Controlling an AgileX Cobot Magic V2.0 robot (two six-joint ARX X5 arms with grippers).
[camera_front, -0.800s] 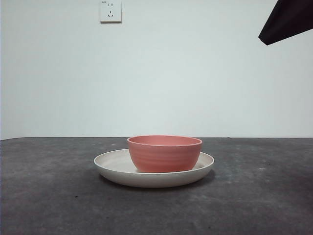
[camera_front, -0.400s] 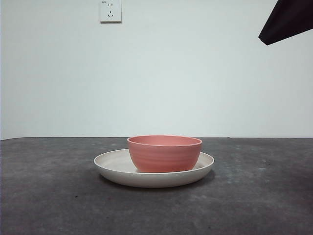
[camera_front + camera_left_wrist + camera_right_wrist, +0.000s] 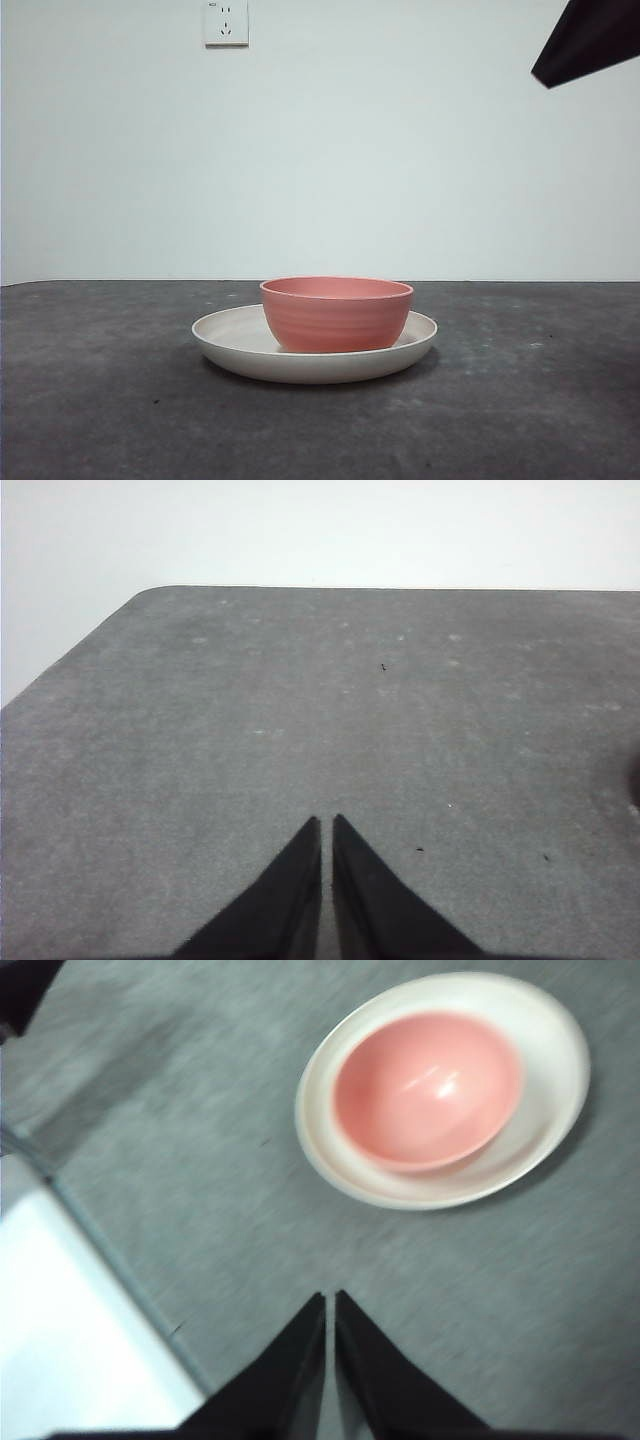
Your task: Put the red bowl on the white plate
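A: What do we see first, close to us?

B: The dark gray table (image 3: pixel 100 420). A little way back on it sits the white plate (image 3: pixel 225 335), and the red bowl (image 3: pixel 337 314) stands upright inside it, resting on the plate's flat middle. Behind them is a pale wall with a wall socket (image 3: pixel 226 22) high up.

A: So where are our grippers?

B: Both are away from the bowl. The right gripper (image 3: pixel 329 1305) has its two black jaws pressed together with only a thin line between them, and they hold nothing. It looks down at the bowl (image 3: pixel 428 1090) and the plate (image 3: pixel 560 1055) from above. They lie well apart from its tips, out in front of it and a bit off to one side.

A: And the left gripper?

B: The left gripper (image 3: pixel 326 830) has its jaws closed too, with nothing in them. It sees only bare table (image 3: pixel 300 710). No bowl and no plate show there, so we think the right arm is the nearer one.

A: Is that black shape in the top corner of the front view one of ours?

B: Yes, it is an arm tip (image 3: pixel 590 40), high up and far from the bowl. It is the right arm.

A: What is left to do?

B: We think nothing much. The bowl is on the plate, so the arms only need to keep clear.
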